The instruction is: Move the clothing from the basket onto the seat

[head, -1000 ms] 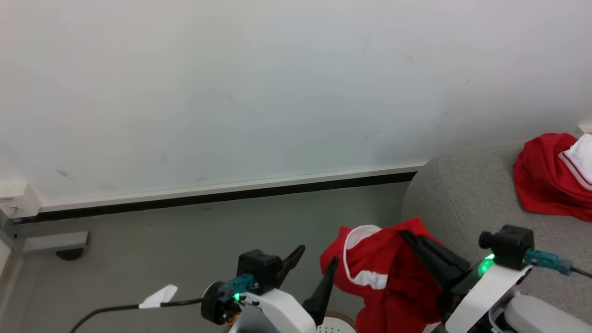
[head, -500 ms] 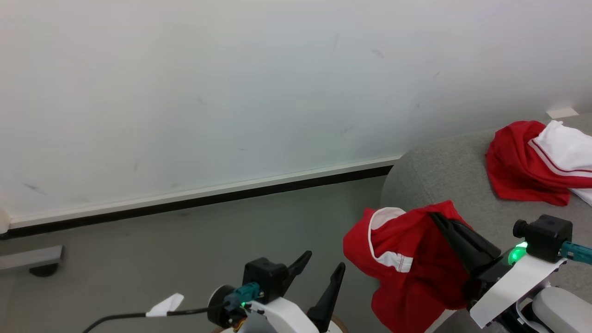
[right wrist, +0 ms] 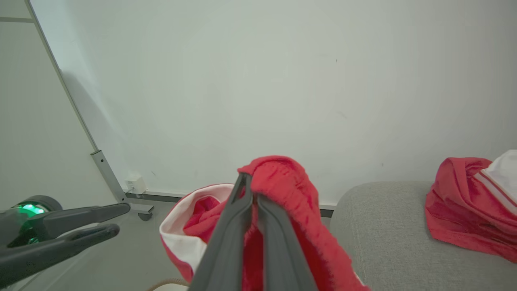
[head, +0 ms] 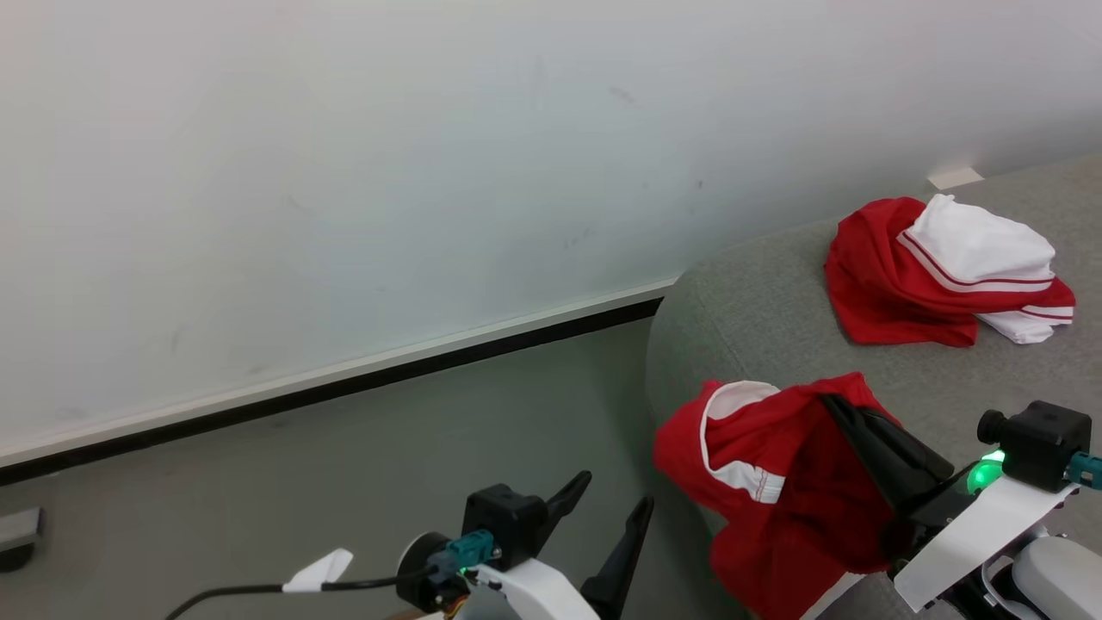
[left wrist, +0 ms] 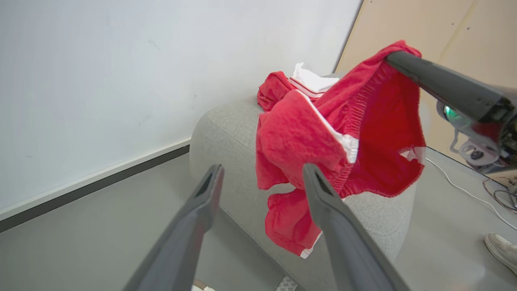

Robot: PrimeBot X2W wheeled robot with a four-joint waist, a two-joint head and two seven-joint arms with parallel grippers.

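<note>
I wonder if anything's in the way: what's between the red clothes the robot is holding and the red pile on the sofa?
Only bare grey seat lies between the held garment and the pile; the head view shows it.

Two bunches of red clothing are showing: a first bunch [head: 801,517] and a second bunch [head: 887,284]. One seat [head: 758,319] is showing, and two grippers, the left gripper [head: 614,489] and the right gripper [head: 848,413].

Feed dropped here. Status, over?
Right tool shut on red garment, hanging by seat edge. Left tool open, empty. Second garment on seat. No obstacle seen.
</note>
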